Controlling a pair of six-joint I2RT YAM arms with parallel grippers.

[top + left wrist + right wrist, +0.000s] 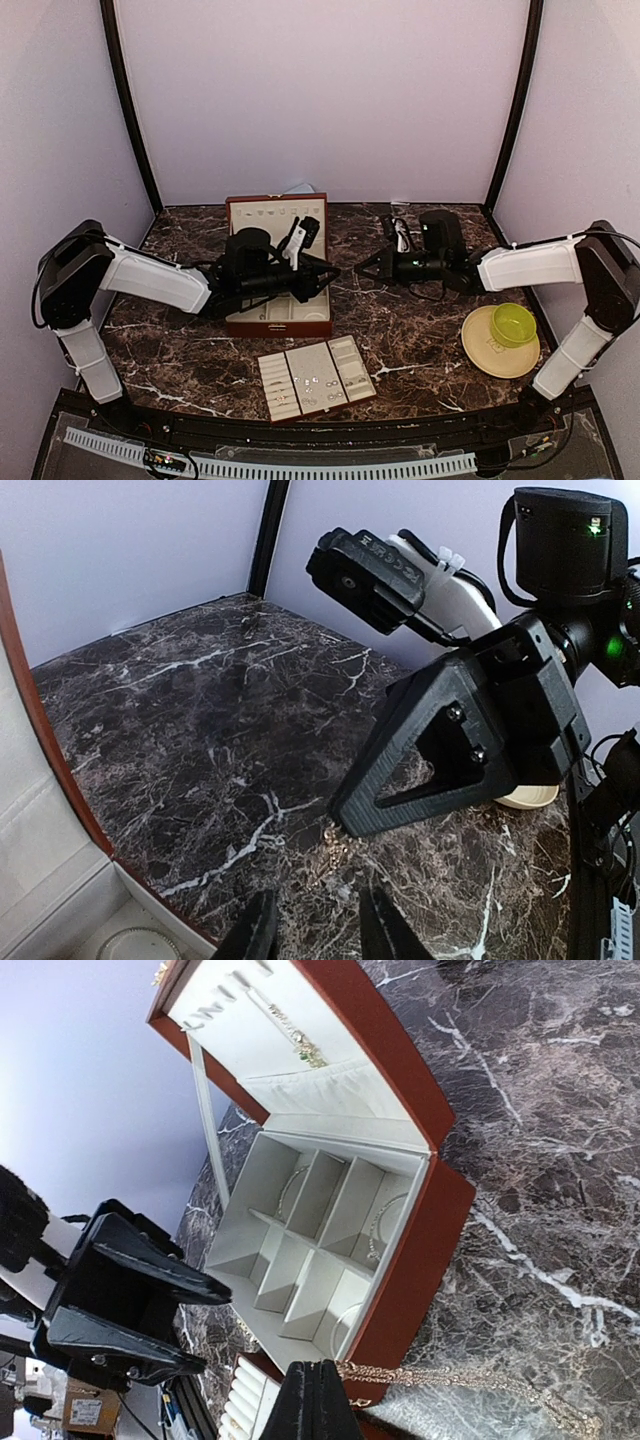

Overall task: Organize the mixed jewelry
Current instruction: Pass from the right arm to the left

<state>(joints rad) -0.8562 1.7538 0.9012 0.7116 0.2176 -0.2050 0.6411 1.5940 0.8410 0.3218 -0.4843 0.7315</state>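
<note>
Because made of fine loose links, expect thin gold chain to handle v. light, limp, slippery, prone to snag or knot. Best taken at one end & dragged or lifted slowly, not scooped mid-length. Hangs in air above dark marble tabletop, just right of red-brown wooden box, one end at tip of right gripper: closed tight, apparently pinching that end. Tiny silvery and gold pieces sit in cream-lined flat tray, near centre; likely hard, v. small, need fingertip-only pinch. Thin hoops rest in box compartments. Left gripper hangs over box's right edge, fingers narrowly apart, holding nothing visible.
</note>
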